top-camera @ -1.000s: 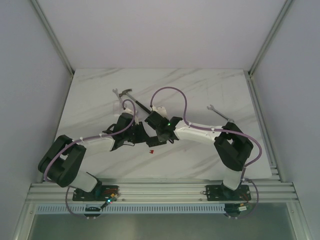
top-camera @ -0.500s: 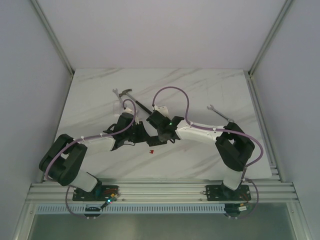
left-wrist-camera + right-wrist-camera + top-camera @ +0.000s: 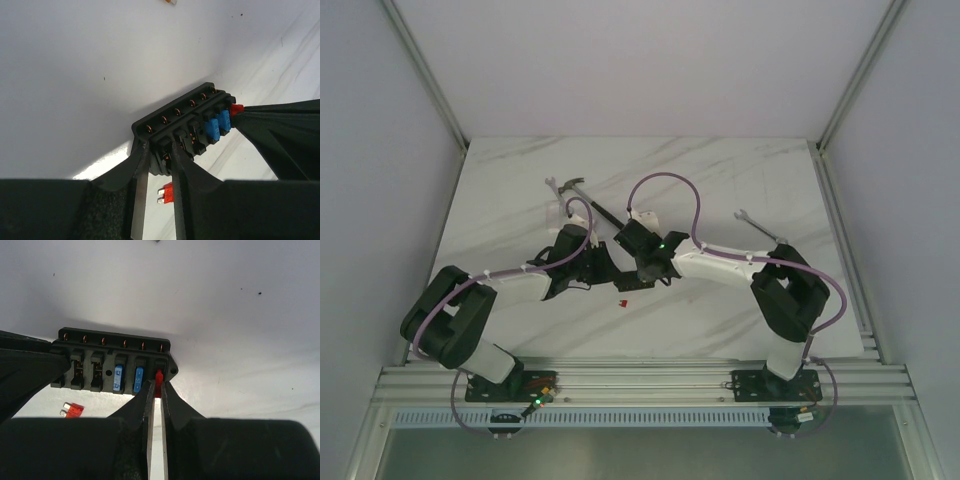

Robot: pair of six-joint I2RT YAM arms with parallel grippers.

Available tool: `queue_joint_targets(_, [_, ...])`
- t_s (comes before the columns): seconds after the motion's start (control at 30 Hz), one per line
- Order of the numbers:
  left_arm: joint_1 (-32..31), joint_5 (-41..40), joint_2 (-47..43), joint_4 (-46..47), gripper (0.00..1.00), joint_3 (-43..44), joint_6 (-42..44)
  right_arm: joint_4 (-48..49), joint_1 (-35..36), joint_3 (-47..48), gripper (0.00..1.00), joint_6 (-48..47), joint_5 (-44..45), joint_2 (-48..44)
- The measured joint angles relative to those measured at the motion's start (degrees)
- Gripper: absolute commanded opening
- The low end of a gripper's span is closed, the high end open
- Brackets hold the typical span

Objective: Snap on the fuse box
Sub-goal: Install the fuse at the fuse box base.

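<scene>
The fuse box (image 3: 185, 125) is a black block with two blue fuses (image 3: 118, 378) in its middle slots, held just above the marble table. My left gripper (image 3: 159, 150) is shut on one end of it. My right gripper (image 3: 156, 387) is shut on a small red fuse (image 3: 158, 379), whose tip sits at the slot at the box's other end. In the top view the two grippers meet at the fuse box (image 3: 610, 268) in the table's middle, the left gripper (image 3: 588, 272) facing the right gripper (image 3: 630, 275). The box's underside is hidden.
A loose red fuse (image 3: 622, 302) lies on the table just below the box, also seen as the loose fuse (image 3: 167, 194) between my left fingers. A black-handled hammer (image 3: 585, 200) lies behind the grippers. A wrench (image 3: 755, 225) lies at the right.
The right wrist has crept slightly away from the near edge and its cable loop has shifted. Both grips are unchanged.
</scene>
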Motion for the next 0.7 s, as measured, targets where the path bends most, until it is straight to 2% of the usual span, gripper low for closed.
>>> queue_joint_targets(0.7, [0.04,0.02,0.07,-0.04,0.30,0.09,-0.39,-2.54,-0.52,2.27,0.00,2.43,-0.94,1.77])
